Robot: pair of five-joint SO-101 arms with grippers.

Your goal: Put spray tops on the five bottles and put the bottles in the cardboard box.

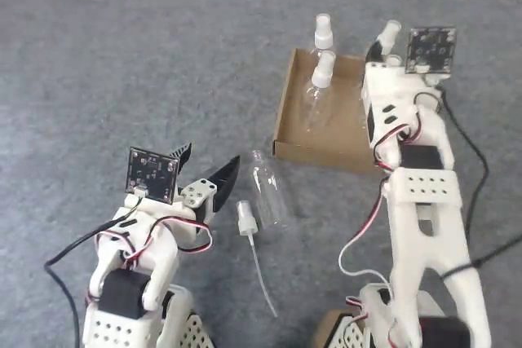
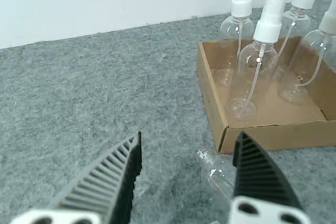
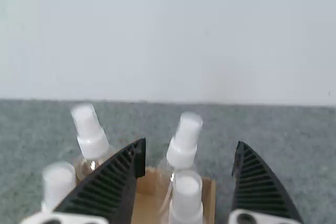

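Note:
An uncapped clear bottle (image 1: 269,187) lies on its side on the grey carpet, just in front of the cardboard box (image 1: 287,112). A loose spray top (image 1: 246,219) with its long tube lies beside that bottle. Several capped bottles (image 2: 257,72) stand upright in the box (image 2: 262,129). My left gripper (image 1: 214,152) is open, low over the carpet, with the lying bottle (image 2: 218,170) just past its right finger (image 2: 257,177). My right gripper (image 1: 382,53) is open above the box's right side, and the white spray tops (image 3: 185,136) stand close in front of it.
Grey carpet covers the table, with free room to the left of the box and the far left. A pale wall runs along the back edge. Cables trail from both arm bases at the near edge.

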